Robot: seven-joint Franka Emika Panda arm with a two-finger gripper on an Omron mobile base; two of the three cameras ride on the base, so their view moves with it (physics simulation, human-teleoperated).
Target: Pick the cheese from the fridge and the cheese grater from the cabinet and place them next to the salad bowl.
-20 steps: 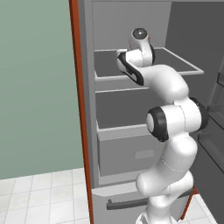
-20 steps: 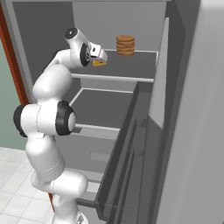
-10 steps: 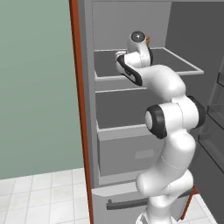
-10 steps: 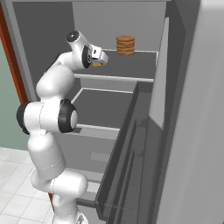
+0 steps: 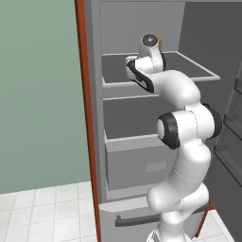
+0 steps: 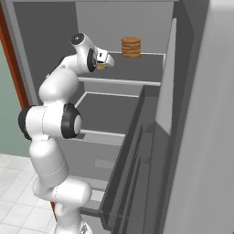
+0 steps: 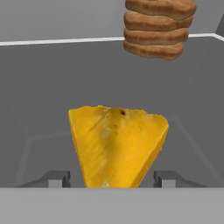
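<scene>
Yellow-orange wedge of cheese [image 7: 118, 146] at lower centre of the hand view, lying on the grey upper shelf [image 6: 146, 68] of the open grey fridge [image 5: 142, 19]. The two-finger gripper [image 7: 112, 178] brackets it, one dark fingertip at each lower corner; whether they press it cannot be told. Judged stage: cheese pickup under way, with grater and placing outstanding. A brown stack of round discs [image 7: 155, 28] stands behind, top right, off the withdrawal path.
</scene>
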